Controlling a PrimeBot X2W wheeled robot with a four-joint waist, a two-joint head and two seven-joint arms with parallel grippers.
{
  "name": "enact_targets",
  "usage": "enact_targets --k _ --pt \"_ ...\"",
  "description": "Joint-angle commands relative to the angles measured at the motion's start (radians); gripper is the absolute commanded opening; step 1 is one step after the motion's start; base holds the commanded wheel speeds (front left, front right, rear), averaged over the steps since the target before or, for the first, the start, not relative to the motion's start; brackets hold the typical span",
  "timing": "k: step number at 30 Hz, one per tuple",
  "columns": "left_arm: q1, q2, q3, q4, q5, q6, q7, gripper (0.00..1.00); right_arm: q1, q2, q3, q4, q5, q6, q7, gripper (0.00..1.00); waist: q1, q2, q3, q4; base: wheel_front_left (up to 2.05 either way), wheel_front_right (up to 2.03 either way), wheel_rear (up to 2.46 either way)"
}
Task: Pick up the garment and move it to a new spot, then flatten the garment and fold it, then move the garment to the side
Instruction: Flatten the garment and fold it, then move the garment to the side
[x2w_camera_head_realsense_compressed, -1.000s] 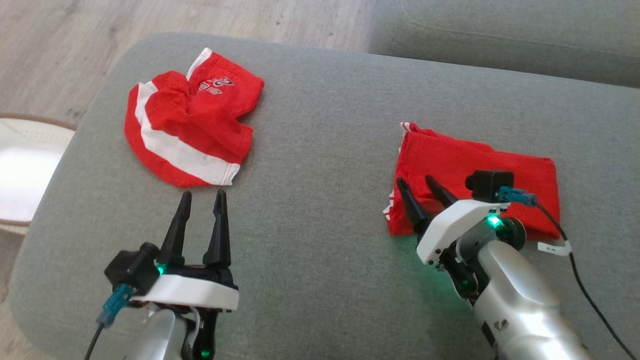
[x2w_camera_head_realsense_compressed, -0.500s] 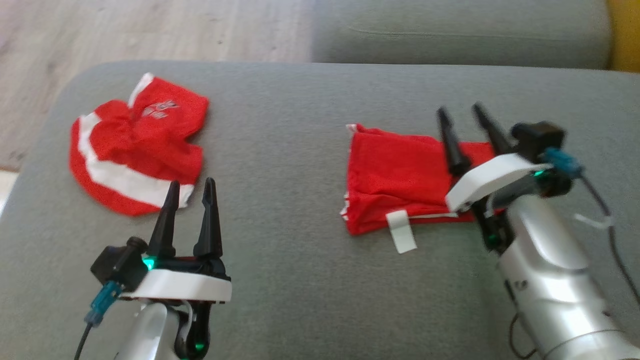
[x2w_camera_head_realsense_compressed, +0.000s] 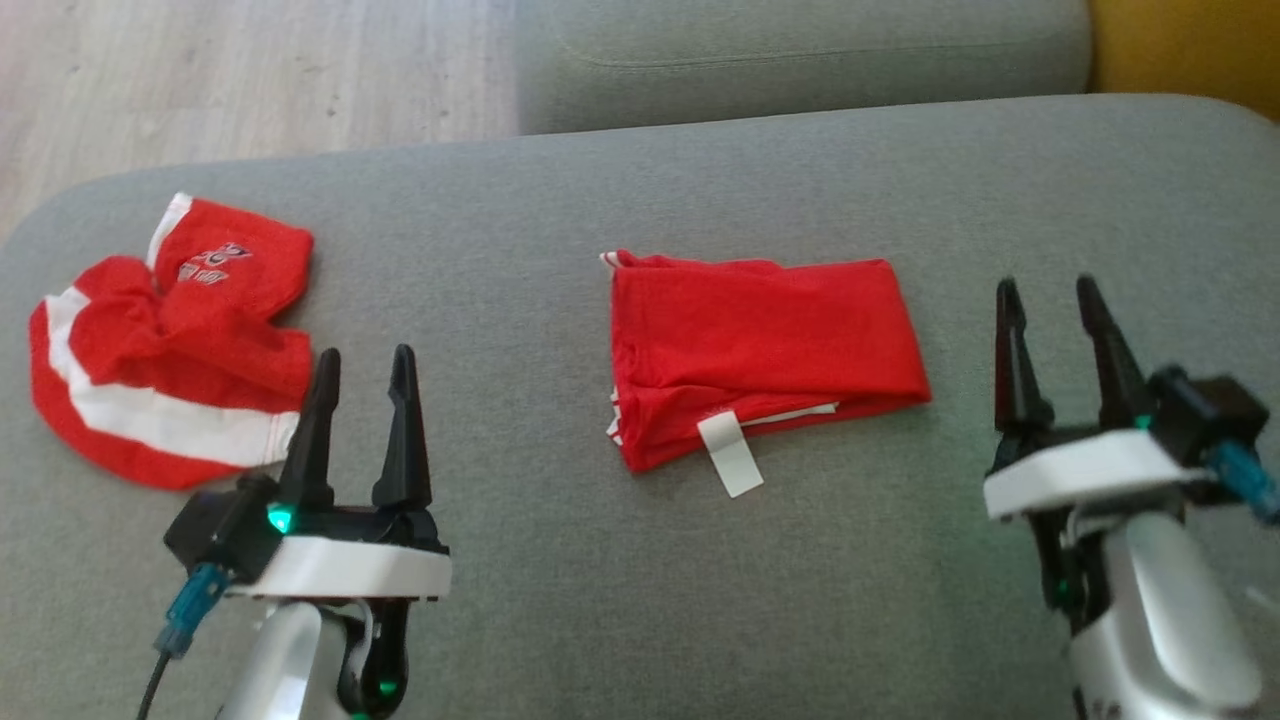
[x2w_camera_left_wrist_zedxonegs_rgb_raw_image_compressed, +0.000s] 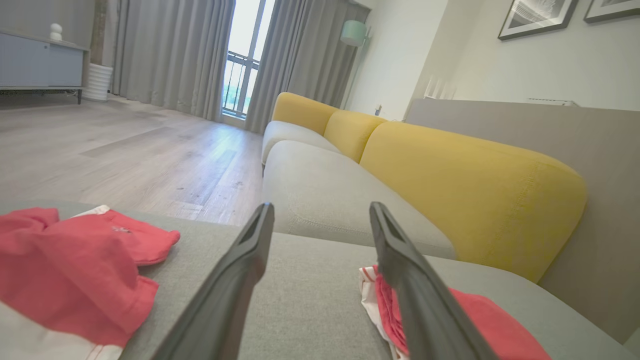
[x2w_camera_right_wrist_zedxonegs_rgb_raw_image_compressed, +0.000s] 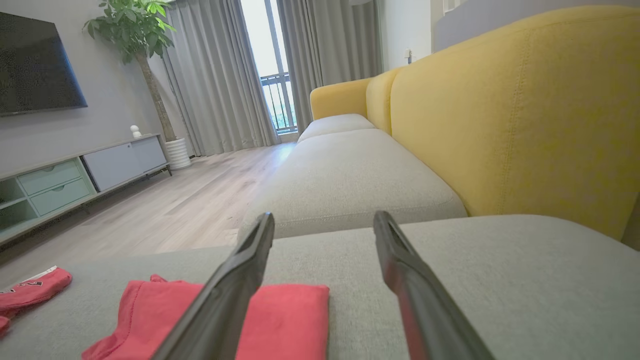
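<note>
The folded red garment (x2w_camera_head_realsense_compressed: 760, 350) lies flat mid-way across the grey sofa cushion (x2w_camera_head_realsense_compressed: 560, 600), white tag (x2w_camera_head_realsense_compressed: 730, 455) toward the near side, with the right pincer (x2w_camera_head_realsense_compressed: 1045, 285) released to its right and the left pincer (x2w_camera_head_realsense_compressed: 365, 355) released beside a crumpled red-and-white garment (x2w_camera_head_realsense_compressed: 170, 340) at left.

The gray cushion (x2w_camera_head_realsense_compressed: 560, 600) is seen from above by the head cam and skimmed low and close by both wrist cams aimed at the yellow backrest (x2w_camera_left_wrist_zedxonegs_rgb_raw_image_compressed: 470, 190), folded garment (x2w_camera_head_realsense_compressed: 760, 340) caught by all three.
</note>
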Motion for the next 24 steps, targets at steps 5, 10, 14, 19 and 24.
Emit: enact_targets --k 5,10,14,19,24 --pt "0.021 -0.006 0.065 -0.052 0.022 -0.006 -0.005 1.0 0.053 0.027 0.002 -0.097 0.001 -0.001 -0.011 1.0 0.0 0.0 -0.004 -0.018 0.0 0.0 0.0" --pt "0.048 -0.013 0.07 -0.065 0.028 -0.006 -0.005 1.0 0.091 0.031 0.0 -0.128 0.008 -0.001 -0.007 1.0 0.0 0.0 -0.008 -0.018 0.0 0.0 0.0" --pt "0.053 -0.016 0.07 -0.067 0.03 -0.006 -0.005 1.0 0.1 0.032 0.004 -0.139 0.024 -0.001 0.0 1.0 0.0 0.0 -0.01 -0.014 0.0 0.0 0.0" --pt "0.051 -0.018 0.065 -0.07 0.035 -0.006 -0.005 1.0 0.102 0.032 -0.001 -0.148 0.028 -0.001 0.008 1.0 0.0 0.0 -0.009 -0.009 0.0 0.0 0.0" --pt "0.044 -0.019 0.055 -0.073 0.037 -0.006 -0.005 1.0 0.099 0.032 -0.009 -0.157 0.028 -0.001 0.013 1.0 0.0 0.0 0.007 -0.003 0.0 0.0 0.0"
